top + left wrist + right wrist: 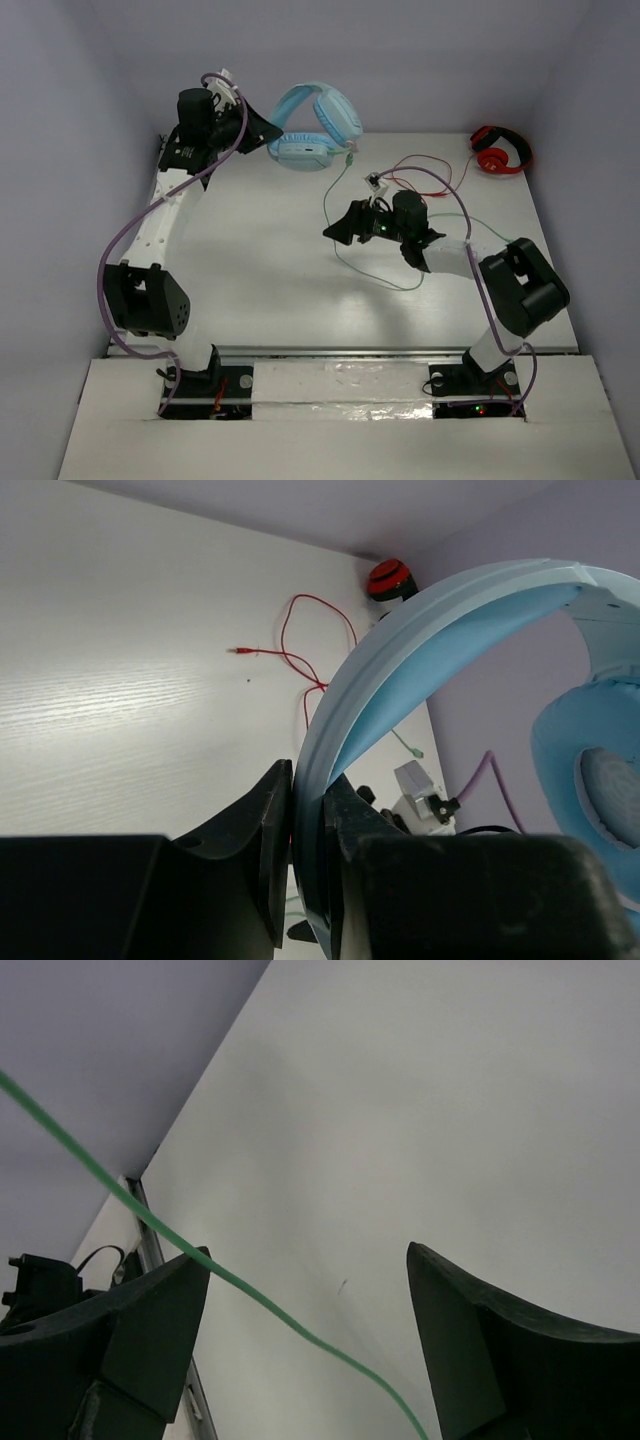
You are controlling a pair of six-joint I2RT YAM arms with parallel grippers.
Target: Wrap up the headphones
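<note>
- One pair of large light blue over-ear headphones (315, 125) with padded cups.
- One pair of smaller red headphones (500, 152).
- Two thin cables: one green cable (250, 1296), one red cable (262, 653).
- One white table (260, 280).
- Two black-and-white robot arms: left arm (165, 215), right arm (510, 290).
- Two black two-finger end effectors: left end effector (262, 128), right end effector (383, 240).

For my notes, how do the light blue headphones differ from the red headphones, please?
The light blue headphones are larger than the red headphones. The left gripper clamps the blue pair's headband; the red pair sits free. The blue pair has a green cable, the red pair a red cable. Both cables trail over the table.
</note>
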